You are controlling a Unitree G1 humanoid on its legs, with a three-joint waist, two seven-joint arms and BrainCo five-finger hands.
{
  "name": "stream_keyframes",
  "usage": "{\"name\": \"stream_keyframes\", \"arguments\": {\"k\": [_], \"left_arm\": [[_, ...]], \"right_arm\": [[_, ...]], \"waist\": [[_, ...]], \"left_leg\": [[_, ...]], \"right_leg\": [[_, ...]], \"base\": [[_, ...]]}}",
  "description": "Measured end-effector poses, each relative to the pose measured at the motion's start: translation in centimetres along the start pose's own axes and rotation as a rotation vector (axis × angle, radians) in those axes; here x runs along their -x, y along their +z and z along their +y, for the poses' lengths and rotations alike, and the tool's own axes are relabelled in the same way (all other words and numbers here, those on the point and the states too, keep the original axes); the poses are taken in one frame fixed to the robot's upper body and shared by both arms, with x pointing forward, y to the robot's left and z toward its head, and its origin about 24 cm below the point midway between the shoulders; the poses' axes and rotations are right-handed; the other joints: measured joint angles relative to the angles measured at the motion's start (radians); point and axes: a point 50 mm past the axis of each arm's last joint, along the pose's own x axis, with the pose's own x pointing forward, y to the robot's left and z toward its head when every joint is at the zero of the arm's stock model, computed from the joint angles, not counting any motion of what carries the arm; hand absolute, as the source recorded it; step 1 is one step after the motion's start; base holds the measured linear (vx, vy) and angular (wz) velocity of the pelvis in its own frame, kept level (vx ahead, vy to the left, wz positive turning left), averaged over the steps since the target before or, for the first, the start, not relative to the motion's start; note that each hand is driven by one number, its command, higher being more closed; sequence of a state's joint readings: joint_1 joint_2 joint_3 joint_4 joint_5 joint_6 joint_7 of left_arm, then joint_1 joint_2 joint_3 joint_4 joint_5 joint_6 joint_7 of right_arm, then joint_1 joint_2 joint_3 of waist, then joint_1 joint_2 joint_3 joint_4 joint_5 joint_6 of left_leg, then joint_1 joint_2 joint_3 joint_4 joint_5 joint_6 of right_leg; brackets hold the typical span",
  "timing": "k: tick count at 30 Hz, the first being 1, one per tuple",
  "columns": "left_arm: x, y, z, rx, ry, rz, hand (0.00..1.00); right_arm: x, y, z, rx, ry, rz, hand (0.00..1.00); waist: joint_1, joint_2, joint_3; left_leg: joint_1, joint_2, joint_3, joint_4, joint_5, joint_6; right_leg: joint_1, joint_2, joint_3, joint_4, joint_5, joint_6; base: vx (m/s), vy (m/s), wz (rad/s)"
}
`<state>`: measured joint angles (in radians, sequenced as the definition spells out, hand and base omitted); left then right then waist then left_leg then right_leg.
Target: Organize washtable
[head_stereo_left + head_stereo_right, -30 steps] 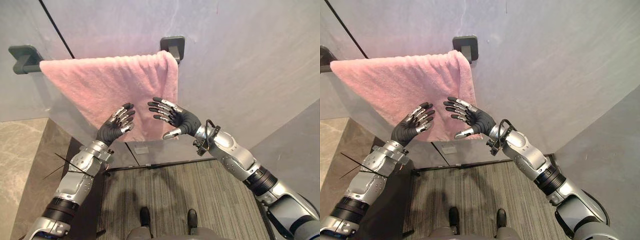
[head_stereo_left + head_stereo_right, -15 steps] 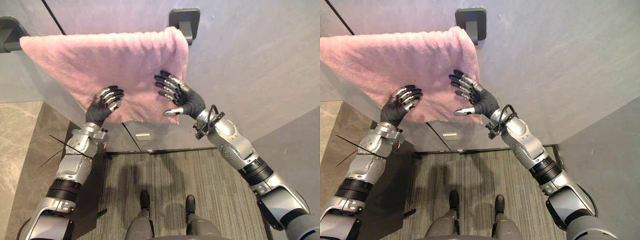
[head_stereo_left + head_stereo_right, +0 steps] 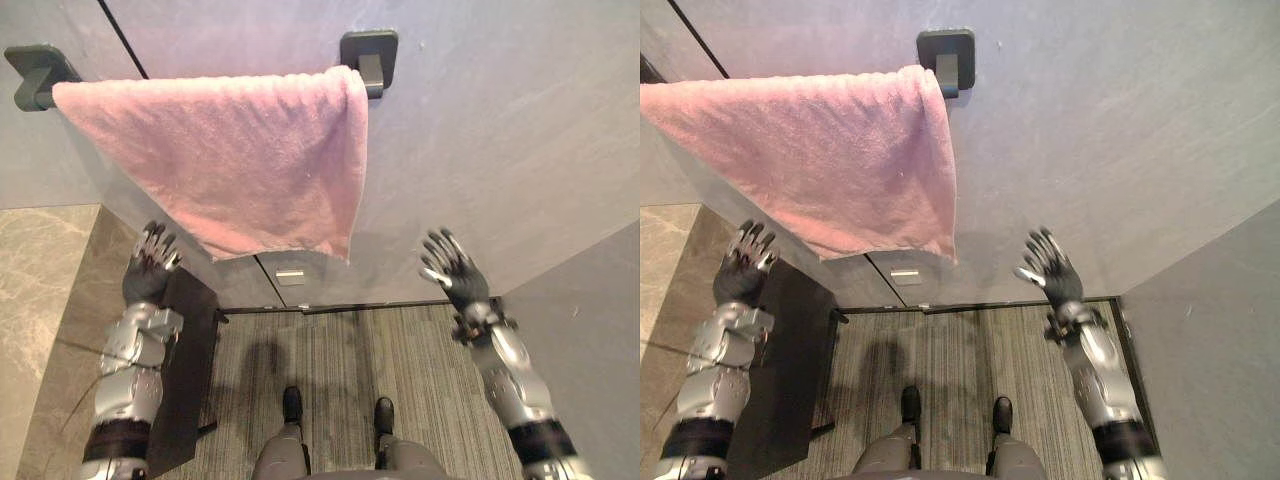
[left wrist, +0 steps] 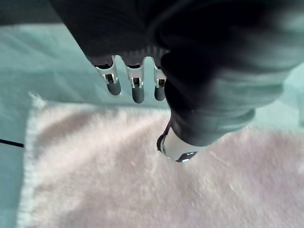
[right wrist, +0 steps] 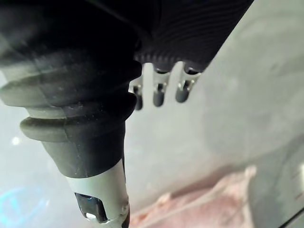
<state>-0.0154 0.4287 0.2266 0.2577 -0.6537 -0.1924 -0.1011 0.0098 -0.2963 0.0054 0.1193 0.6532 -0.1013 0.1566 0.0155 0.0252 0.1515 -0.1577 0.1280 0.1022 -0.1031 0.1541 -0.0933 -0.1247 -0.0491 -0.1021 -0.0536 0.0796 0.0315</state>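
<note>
A pink towel (image 3: 230, 150) hangs spread over a dark wall rail, between its left bracket (image 3: 35, 72) and right bracket (image 3: 368, 58). Its lower edge slopes down to a corner at the right. My left hand (image 3: 148, 276) is open below the towel's left part, well apart from it, beside the dark panel. My right hand (image 3: 452, 274) is open too, off to the right of the towel in front of the bare grey wall. In the left wrist view the towel (image 4: 142, 180) lies past my straight fingers (image 4: 137, 88). Neither hand holds anything.
A dark flat panel (image 3: 185, 370) stands at the lower left next to a beige stone surface (image 3: 40, 300). Striped grey carpet (image 3: 340, 370) covers the floor below. A grey wall (image 3: 590, 340) closes in on the right.
Both hands have left the towel and dropped down and outward, the left to the lower left, the right to the lower right. The towel now hangs free.
</note>
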Motion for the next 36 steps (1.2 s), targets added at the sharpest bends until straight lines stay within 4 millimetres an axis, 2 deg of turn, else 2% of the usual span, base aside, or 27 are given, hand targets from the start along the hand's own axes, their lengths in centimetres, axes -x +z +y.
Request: {"name": "stream_keyframes", "arguments": {"k": [2, 3, 6, 11, 14, 18, 20, 24, 30, 33, 36], "left_arm": [[1.3, -1.0, 0.7, 0.020, 0.034, 0.032, 0.00], [2.4, -2.1, 0.9, 0.043, 0.059, 0.070, 0.00], [4.5, -3.8, 1.7, 0.091, 0.134, 0.112, 0.00], [8.0, -6.2, 3.4, 0.148, 0.279, 0.196, 0.00], [10.6, -8.5, 2.4, 0.223, 0.335, 0.263, 0.00], [12.1, -10.6, 0.1, 0.308, 0.350, 0.327, 0.00], [12.5, -11.6, -1.8, 0.344, 0.327, 0.368, 0.00], [12.7, -12.5, -4.2, 0.356, 0.267, 0.422, 0.00], [13.4, -13.1, -5.4, 0.227, 0.198, 0.483, 0.00], [13.7, -13.3, -5.9, 0.196, 0.168, 0.505, 0.00], [14.4, -13.6, -6.2, 0.181, 0.152, 0.531, 0.00]], "right_arm": [[1.8, -1.0, -1.3, -0.009, -0.078, 0.030, 0.00], [3.6, -2.0, -2.5, -0.019, -0.162, 0.059, 0.00], [6.4, -3.3, -4.8, -0.018, -0.322, 0.102, 0.00], [8.7, -4.0, -6.9, -0.070, -0.540, 0.089, 0.00], [9.7, -4.6, -6.5, -0.109, -0.611, 0.072, 0.00], [10.1, -4.8, -5.7, -0.147, -0.649, 0.042, 0.00], [10.1, -5.3, -4.9, -0.162, -0.641, 0.049, 0.00], [9.7, -6.3, -3.3, -0.205, -0.602, 0.074, 0.00], [10.4, -7.9, -1.5, -0.250, -0.550, 0.141, 0.00], [11.0, -8.6, -1.2, -0.255, -0.543, 0.174, 0.00], [11.4, -9.0, -1.1, -0.258, -0.537, 0.196, 0.00]], "waist": [[-0.002, 0.000, 0.000], [-0.003, 0.000, 0.000], [-0.013, 0.005, -0.002], [-0.028, 0.020, -0.013], [-0.025, 0.029, -0.034], [-0.025, 0.049, -0.075], [-0.025, 0.052, -0.087], [-0.026, 0.051, -0.106], [-0.019, 0.047, -0.114], [-0.002, 0.047, -0.115], [-0.001, 0.045, -0.124]], "left_leg": [[0.003, 0.001, 0.001, 0.000, -0.003, -0.003], [0.017, 0.000, 0.002, 0.000, -0.003, -0.003], [0.047, -0.003, 0.004, 0.000, -0.017, -0.004], [0.069, -0.007, 0.016, 0.000, -0.022, 0.002], [0.104, -0.005, 0.042, 0.000, -0.029, 0.004], [0.128, -0.005, 0.055, 0.000, -0.036, 0.010], [0.157, -0.005, 0.065, 0.000, -0.042, 0.010], [0.172, -0.005, 0.069, 0.000, -0.047, 0.005], [0.177, -0.005, 0.069, 0.000, -0.047, 0.005], [0.189, -0.006, 0.069, 0.000, -0.047, 0.005], [0.188, -0.009, 0.064, 0.000, -0.047, 0.005]], "right_leg": [[0.002, -0.002, 0.002, 0.000, 0.000, 0.000], [0.016, -0.003, 0.001, 0.000, -0.003, 0.005], [0.049, -0.002, -0.004, 0.001, -0.013, 0.016], [0.068, -0.007, 0.003, 0.000, -0.014, 0.018], [0.095, -0.007, 0.014, -0.002, -0.016, 0.020], [0.115, -0.016, 0.014, -0.003, -0.019, 0.025], [0.142, -0.018, 0.012, -0.001, -0.025, 0.033], [0.166, -0.023, 0.006, 0.000, -0.029, 0.036], [0.174, -0.025, -0.006, 0.005, -0.033, 0.041], [0.175, -0.028, -0.007, 0.021, -0.043, 0.049], [0.174, -0.037, -0.014, 0.037, -0.056, 0.049]], "base": [[-0.01, 0.008, -0.03], [0.00, 0.000, 0.00], [-0.01, 0.011, 0.06], [-0.01, 0.012, -0.02], [0.01, -0.006, -0.15], [0.01, -0.003, -0.06], [0.00, 0.000, 0.00], [-0.01, 0.002, 0.02], [-0.01, -0.001, 0.07], [0.01, 0.001, 0.02], [0.00, 0.009, 0.07]]}}
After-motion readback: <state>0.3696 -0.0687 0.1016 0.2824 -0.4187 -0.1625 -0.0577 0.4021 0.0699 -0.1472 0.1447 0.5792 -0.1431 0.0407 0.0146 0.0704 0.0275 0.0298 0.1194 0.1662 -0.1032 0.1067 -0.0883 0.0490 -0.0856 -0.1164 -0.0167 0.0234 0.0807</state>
